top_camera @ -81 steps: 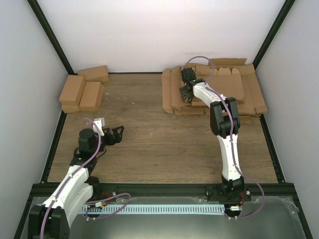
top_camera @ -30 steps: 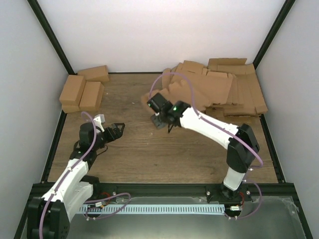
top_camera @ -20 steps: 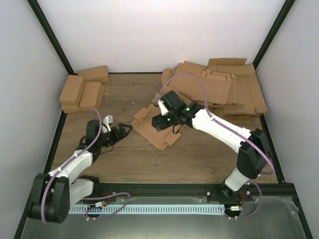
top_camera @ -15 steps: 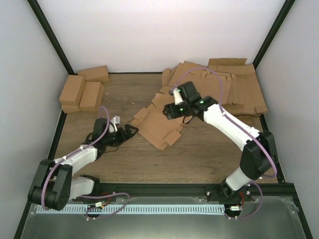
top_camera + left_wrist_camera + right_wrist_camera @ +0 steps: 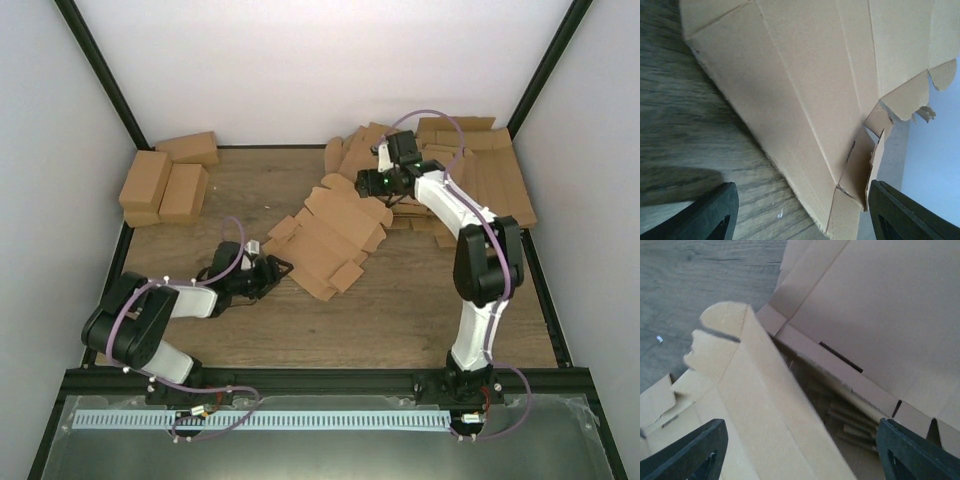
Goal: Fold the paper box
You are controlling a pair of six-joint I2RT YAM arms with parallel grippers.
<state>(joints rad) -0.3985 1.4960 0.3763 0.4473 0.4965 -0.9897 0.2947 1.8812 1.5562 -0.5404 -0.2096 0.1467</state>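
Observation:
A flat, unfolded brown cardboard box blank lies in the middle of the wooden table. My left gripper is open, low over the table at the blank's near left edge. In the left wrist view the blank's edge lies just ahead of the left gripper, between the fingers' lines. My right gripper is open at the blank's far right end, next to the stack. In the right wrist view a raised flap of cardboard runs between the wide-apart jaws of the right gripper.
A messy stack of flat blanks fills the back right corner; one tilted sheet shows in the right wrist view. Three folded boxes sit at the back left. Black frame rails border the table.
My right arm pulled a blank off the stack into the table's middle, let it go and drew back toward the stack. My left gripper moved right to the blank's edge.

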